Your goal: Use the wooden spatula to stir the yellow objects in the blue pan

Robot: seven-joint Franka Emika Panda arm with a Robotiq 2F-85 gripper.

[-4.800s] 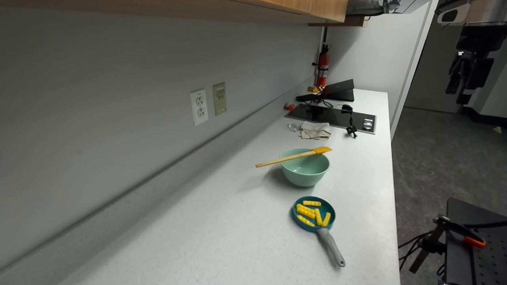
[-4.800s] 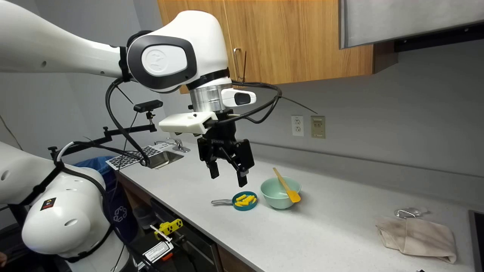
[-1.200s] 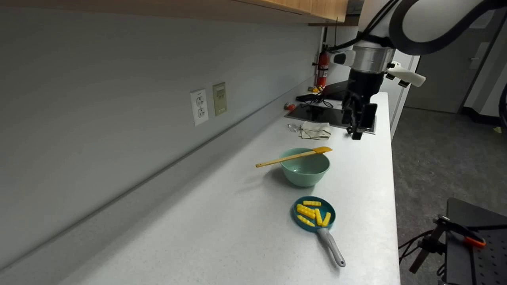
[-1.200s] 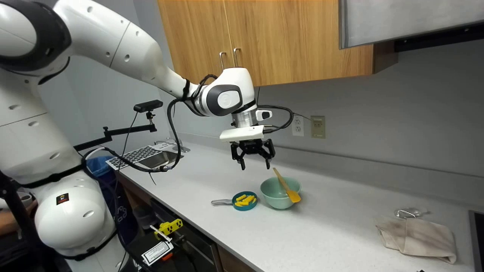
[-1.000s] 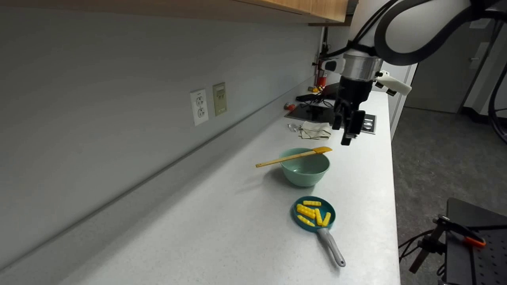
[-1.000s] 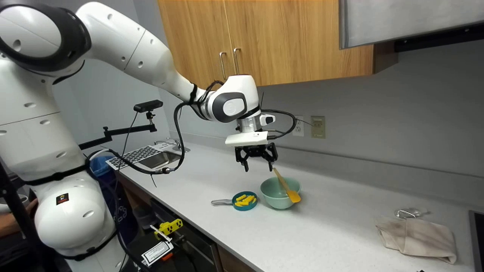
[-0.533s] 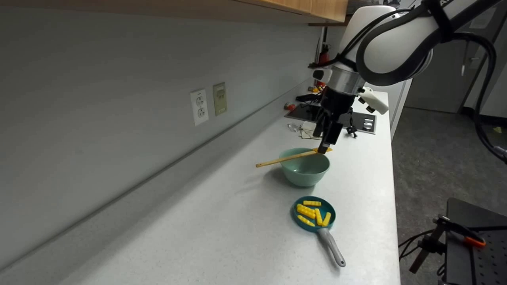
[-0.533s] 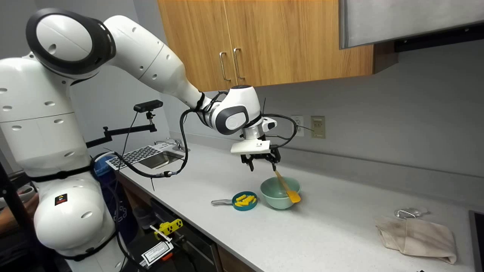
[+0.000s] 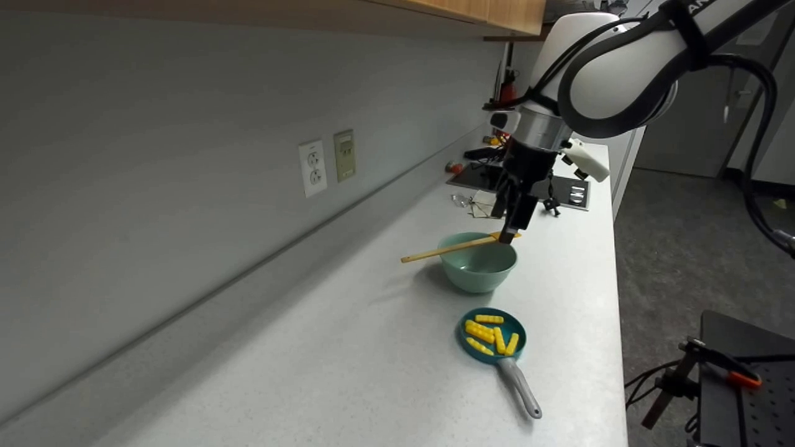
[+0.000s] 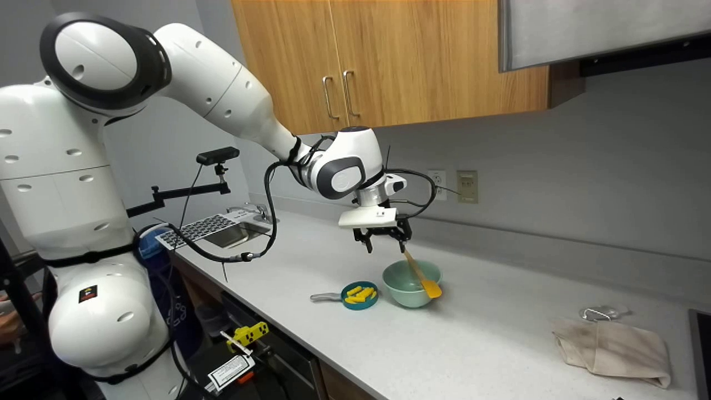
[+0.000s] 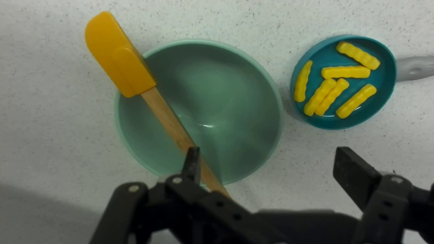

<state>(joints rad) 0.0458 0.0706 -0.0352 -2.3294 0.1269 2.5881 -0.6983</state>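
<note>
Well, the gripper [image 10: 386, 249] hangs empty, jaws wide, near the wooden spatula [image 10: 417, 271], which rests across the mixing bowl [image 10: 404, 299], presumably for easy grasping; left of that, in an exterior view, yellow pieces [image 10: 365, 293] sit in the blue frying pan [image 10: 361, 307].

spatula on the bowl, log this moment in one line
tool: open, holding nothing; spatula: across bowl; yellow pieces: in pan

Kitchen; sink [image 10: 235, 235], cooktop [image 9: 564, 189], cabinets [image 10: 422, 61]
</note>
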